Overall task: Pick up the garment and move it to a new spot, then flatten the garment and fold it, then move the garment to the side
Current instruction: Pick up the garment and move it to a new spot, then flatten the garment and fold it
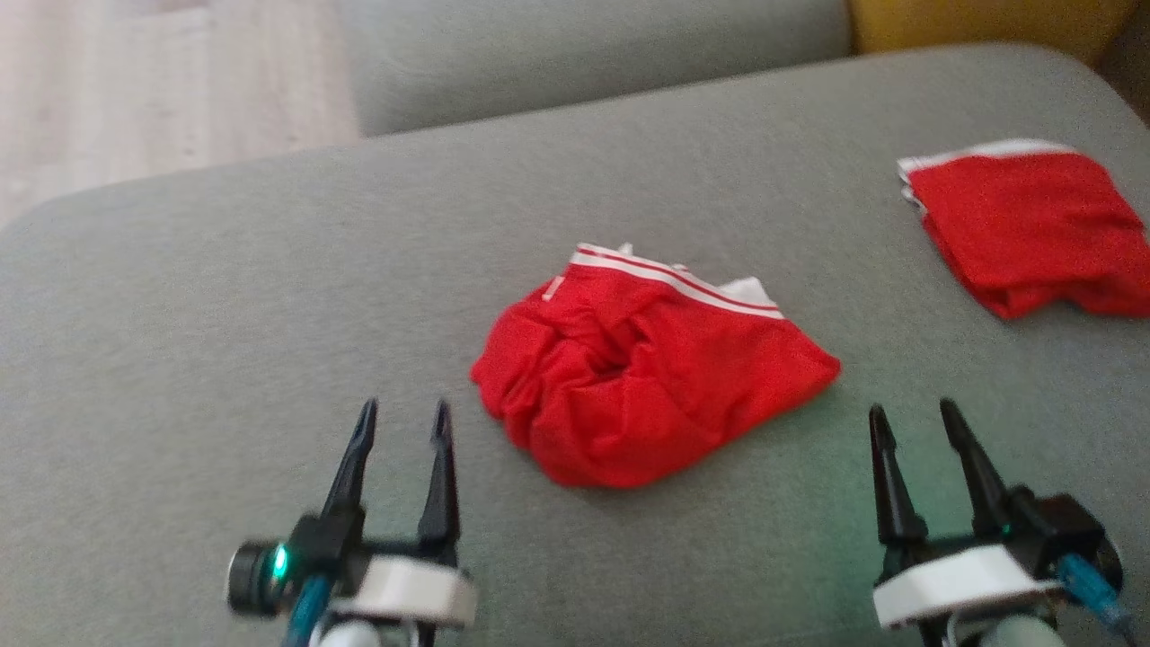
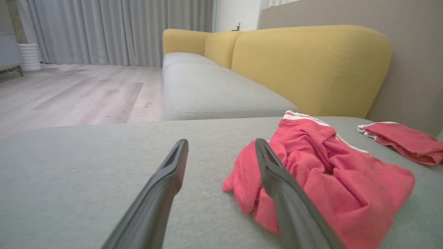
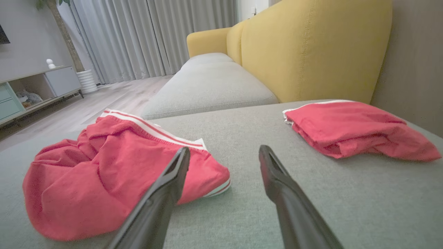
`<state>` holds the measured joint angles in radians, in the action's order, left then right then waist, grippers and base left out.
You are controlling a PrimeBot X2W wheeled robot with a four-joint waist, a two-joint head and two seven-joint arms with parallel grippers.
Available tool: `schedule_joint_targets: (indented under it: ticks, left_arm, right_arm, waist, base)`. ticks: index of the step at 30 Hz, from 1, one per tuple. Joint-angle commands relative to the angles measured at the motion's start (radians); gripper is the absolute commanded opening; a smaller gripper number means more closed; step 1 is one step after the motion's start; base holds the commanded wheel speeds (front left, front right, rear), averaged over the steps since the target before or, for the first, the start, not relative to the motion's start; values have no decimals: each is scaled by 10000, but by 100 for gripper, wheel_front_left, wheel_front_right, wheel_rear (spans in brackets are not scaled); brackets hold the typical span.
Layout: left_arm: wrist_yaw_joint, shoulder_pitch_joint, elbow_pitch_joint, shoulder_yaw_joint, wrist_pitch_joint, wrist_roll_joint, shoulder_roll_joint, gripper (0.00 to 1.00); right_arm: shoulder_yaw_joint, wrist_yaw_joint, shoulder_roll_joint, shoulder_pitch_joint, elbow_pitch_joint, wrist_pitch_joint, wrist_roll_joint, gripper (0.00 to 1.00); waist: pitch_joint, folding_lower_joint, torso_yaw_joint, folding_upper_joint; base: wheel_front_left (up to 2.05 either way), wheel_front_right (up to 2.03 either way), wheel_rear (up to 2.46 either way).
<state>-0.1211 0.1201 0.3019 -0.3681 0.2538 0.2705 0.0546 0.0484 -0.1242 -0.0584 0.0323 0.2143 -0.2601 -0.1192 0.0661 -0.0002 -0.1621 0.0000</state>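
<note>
A crumpled red garment [image 1: 629, 377] with a white-striped waistband is laid near the middle of the grey sofa cushion [image 1: 225, 314], and a second red garment [image 1: 1024, 225], folded flat, is set well apart from it toward the far right edge.
</note>
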Motion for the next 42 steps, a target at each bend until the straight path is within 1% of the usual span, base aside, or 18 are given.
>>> schedule_joint_targets:
  ticks: [1, 4, 6, 9, 12, 21, 32, 37, 42]
  left_arm:
    - [-127, -79, -783, 581, 78, -275, 25, 100]
    - [-301, -1210, -1470, 1102, 79, -431, -12, 100]
    - [-338, -1808, -1788, 1289, 79, -542, -27, 100]
    - [-400, -2394, -2062, 1430, 79, -904, -36, 100]
    - [-470, -2685, -2215, 1558, 79, -980, -39, 100]
    - [-347, -2996, -2278, 1635, 79, -1119, -42, 100]
    - [-288, -2939, -2286, 1640, 80, -1163, -42, 100]
    - [-314, -2771, -2357, 1558, 80, -1156, -43, 100]
    - [-311, -2456, -2352, 1309, 80, -1054, -43, 100]
  right_arm:
    - [143, -65, -7, -68, -221, -17, -131, 100]
    - [130, -65, -22, 295, -65, -17, -148, 100]
    - [145, -65, -16, 504, 4, -17, -168, 100]
    - [180, -65, -2, 729, 4, -17, -166, 100]
    - [337, -65, 7, 845, -28, -17, -168, 100]
    - [509, -65, -7, 1084, -143, -17, -221, 100]
    - [469, -65, 12, 1026, -100, -17, -248, 100]
    - [84, -65, 47, 379, 227, -17, -695, 100]
    - [-347, -65, 1, -1035, 1101, -17, -1066, 100]
  waist:
    - [-685, 2, 765, 0]
    - [-1035, 2, 1132, 0]
    - [-1233, 2, 1319, 0]
    - [-1433, 2, 1539, 0]
    - [-1547, 2, 1678, 0]
    - [-1655, 2, 1871, 0]
    - [-1422, 2, 1916, 0]
    - [-964, 2, 1950, 0]
    - [-155, 2, 1997, 0]
  base:
    - [0, 0, 0]
    - [0, 0, 0]
    - [0, 0, 0]
    - [0, 0, 0]
    - [0, 0, 0]
    - [0, 0, 0]
    - [0, 0, 0]
    - [0, 0, 0]
    - [0, 0, 0]
